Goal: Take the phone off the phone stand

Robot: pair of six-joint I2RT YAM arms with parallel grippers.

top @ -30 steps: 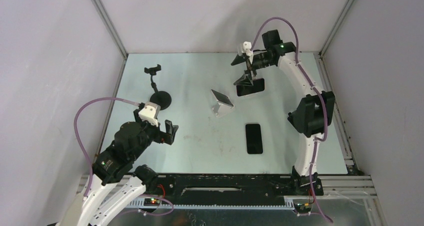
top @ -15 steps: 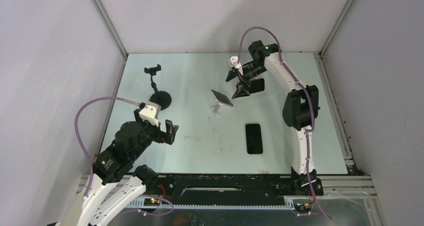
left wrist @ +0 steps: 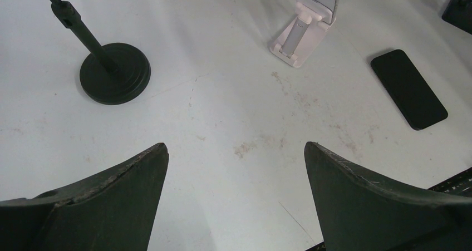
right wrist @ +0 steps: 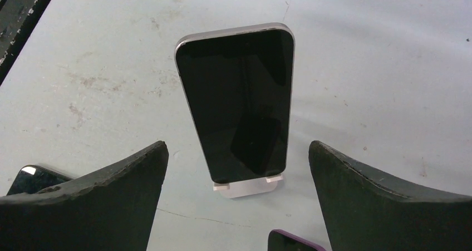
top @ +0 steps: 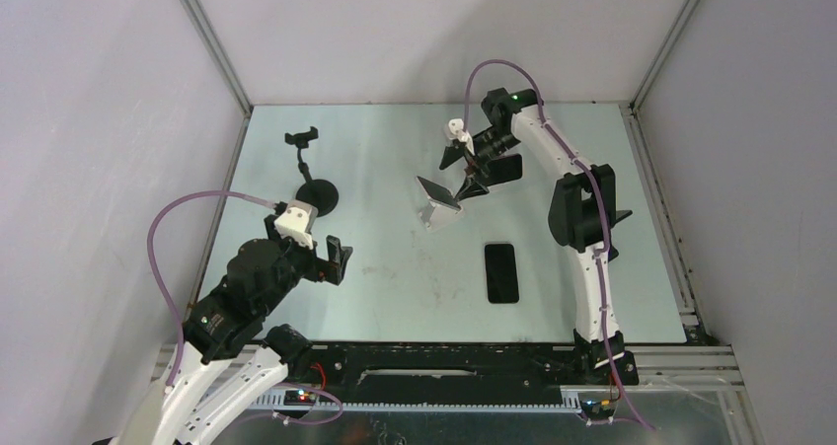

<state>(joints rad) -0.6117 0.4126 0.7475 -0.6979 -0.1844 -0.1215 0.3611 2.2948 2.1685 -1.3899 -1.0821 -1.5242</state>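
A phone with a dark screen and pale rim point(right wrist: 238, 98) leans on a white phone stand point(right wrist: 245, 186) in the right wrist view; both show in the top view as the phone point(top: 438, 192) on its stand point(top: 429, 214) at mid table, and in the left wrist view the stand point(left wrist: 300, 31) is seen from behind. My right gripper point(top: 466, 169) is open, just behind and right of the phone, its jaws wide apart and touching nothing point(right wrist: 238, 151). My left gripper point(top: 336, 259) is open and empty at the near left point(left wrist: 236, 151).
A black phone point(top: 501, 271) lies flat on the table near the right arm. Another phone with a purple edge point(right wrist: 295, 242) lies under the right gripper point(top: 505, 167). A black clamp stand on a round base point(top: 318, 194) stands at the left.
My right gripper has moved left and nearer, from above the purple-edged phone to just beside the phone on the stand. The left arm has not moved.
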